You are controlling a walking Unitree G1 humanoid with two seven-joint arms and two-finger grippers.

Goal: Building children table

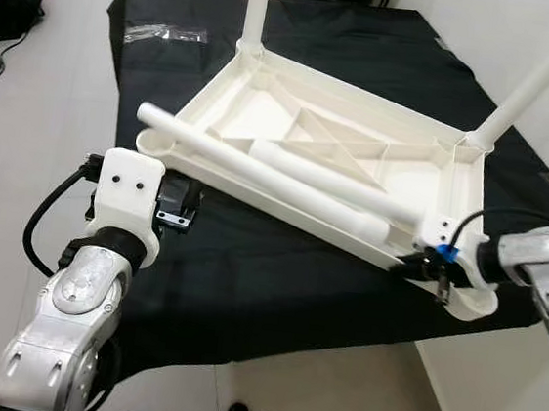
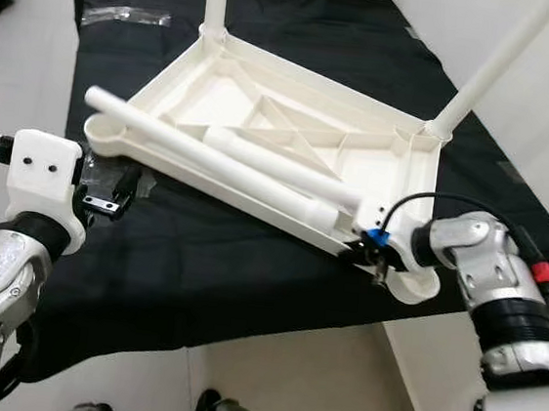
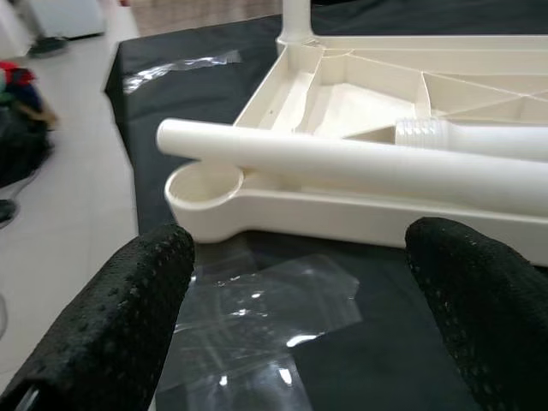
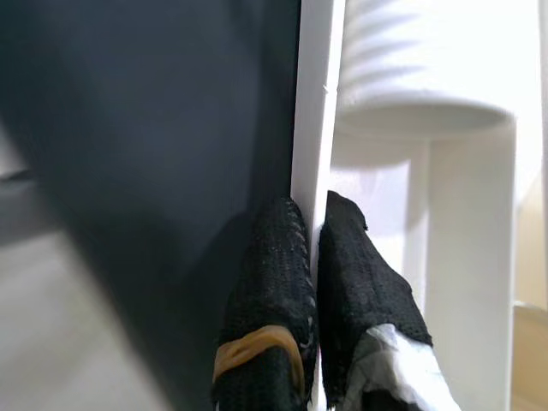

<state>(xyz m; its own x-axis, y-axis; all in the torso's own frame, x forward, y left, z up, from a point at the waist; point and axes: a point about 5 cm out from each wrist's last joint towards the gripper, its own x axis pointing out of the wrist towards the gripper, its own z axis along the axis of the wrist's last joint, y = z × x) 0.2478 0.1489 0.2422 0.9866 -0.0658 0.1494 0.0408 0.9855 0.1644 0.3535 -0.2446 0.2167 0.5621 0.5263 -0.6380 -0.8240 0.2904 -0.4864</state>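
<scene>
Upside down on the black-draped tabletop (image 1: 276, 284): white children's table top (image 1: 359, 151), two legs (image 1: 257, 7) already screwed in and standing at the far corners. Two loose legs (image 1: 260, 160) lying across the near rim, not yet fitted; near corner sockets (image 2: 110, 134) open. Right end effector (image 4: 310, 282) clamped on the near rim wall by its corner. Left end effector (image 3: 300, 300) spread apart, holding nothing, above clear plastic wrap (image 3: 257, 317). Roughly half done.
</scene>
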